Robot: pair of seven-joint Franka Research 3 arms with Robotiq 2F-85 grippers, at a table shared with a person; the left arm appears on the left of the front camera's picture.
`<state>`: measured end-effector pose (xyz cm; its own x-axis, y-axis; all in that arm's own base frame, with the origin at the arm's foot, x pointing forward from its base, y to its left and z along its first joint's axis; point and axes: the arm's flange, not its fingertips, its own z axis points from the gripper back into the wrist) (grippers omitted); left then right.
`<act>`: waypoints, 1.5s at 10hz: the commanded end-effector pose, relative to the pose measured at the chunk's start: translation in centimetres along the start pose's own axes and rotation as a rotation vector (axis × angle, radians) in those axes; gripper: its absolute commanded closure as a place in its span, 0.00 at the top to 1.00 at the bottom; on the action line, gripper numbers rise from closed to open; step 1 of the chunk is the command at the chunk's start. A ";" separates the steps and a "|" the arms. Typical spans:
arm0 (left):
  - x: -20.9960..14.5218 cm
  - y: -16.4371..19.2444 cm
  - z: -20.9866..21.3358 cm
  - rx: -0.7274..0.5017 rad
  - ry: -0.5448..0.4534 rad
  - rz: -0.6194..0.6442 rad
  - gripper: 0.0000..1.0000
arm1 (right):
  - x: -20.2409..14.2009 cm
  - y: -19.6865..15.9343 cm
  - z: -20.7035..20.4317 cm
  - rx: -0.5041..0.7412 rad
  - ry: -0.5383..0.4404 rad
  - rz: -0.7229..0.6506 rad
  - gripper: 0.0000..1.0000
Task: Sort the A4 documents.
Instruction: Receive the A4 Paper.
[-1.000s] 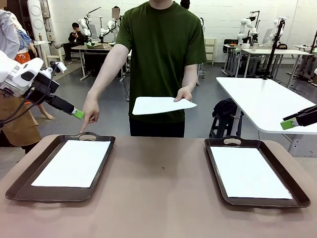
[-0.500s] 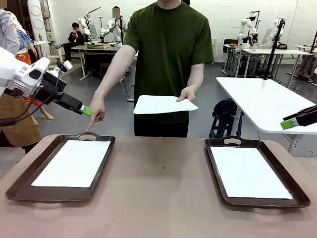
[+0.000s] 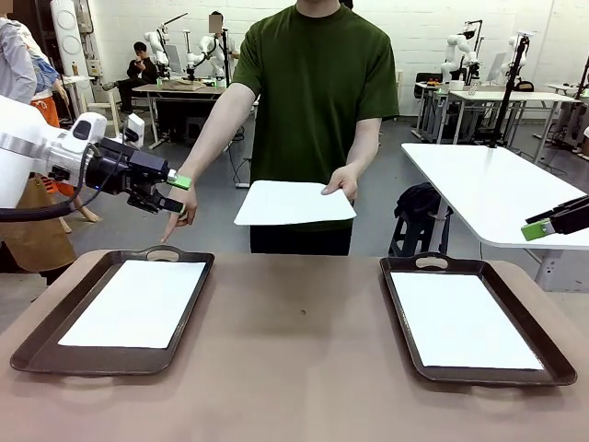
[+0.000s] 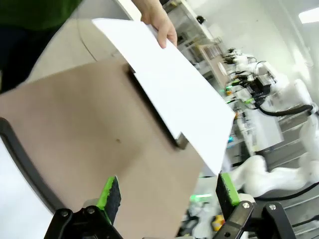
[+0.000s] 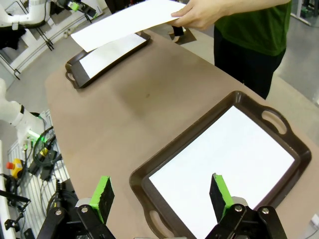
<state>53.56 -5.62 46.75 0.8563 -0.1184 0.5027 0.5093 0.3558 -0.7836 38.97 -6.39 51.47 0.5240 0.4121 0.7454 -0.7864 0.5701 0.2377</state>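
Observation:
A person across the table holds one white A4 document [image 3: 294, 203] flat in one hand, above the table's far edge. Their other hand [image 3: 180, 217] points down at the left tray's far handle. My left gripper [image 3: 178, 193] hangs open just beside that pointing hand, left of the held sheet. In the left wrist view the held sheet [image 4: 174, 94] lies ahead of the open left gripper [image 4: 168, 191], apart from it. Another document [image 3: 138, 304] lies in the left tray [image 3: 110, 366], and one more [image 3: 465, 318] in the right tray [image 3: 488, 376]. My right gripper [image 3: 541, 228] stays open at the far right, above the right tray [image 5: 149, 172].
The brown table [image 3: 294, 368] has bare room between the two trays. A white table [image 3: 497, 184] stands behind on the right. The person's body [image 3: 313, 110] blocks the middle of the far side.
My left gripper has swung right and a little up, toward the person's pointing hand and the held sheet. The person has shifted the sheet slightly left. The right arm is still.

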 end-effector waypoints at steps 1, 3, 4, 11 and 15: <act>1.8 1.2 -1.7 -0.083 0.038 0.184 1.00 | 0.0 0.0 0.0 -0.005 -0.006 0.005 1.00; 2.3 2.5 -3.4 -0.146 0.049 0.266 1.00 | 0.0 0.0 0.0 -0.005 -0.006 0.005 1.00; 2.5 2.9 -4.1 -0.175 0.029 0.288 1.00 | 0.0 0.0 0.0 -0.005 -0.006 0.005 1.00; 3.5 5.5 -10.3 -0.298 0.001 0.496 1.00 | 0.0 0.0 0.0 -0.005 -0.006 0.005 1.00; 4.3 5.3 -13.2 -0.365 0.019 0.523 1.00 | 0.0 0.0 0.0 -0.005 -0.006 0.005 1.00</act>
<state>60.11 -15.95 39.51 0.9984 -0.0328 0.0466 0.0484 0.0594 -0.9971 38.96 -6.36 51.51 0.5232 0.4127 0.7456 -0.7869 0.5699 0.2367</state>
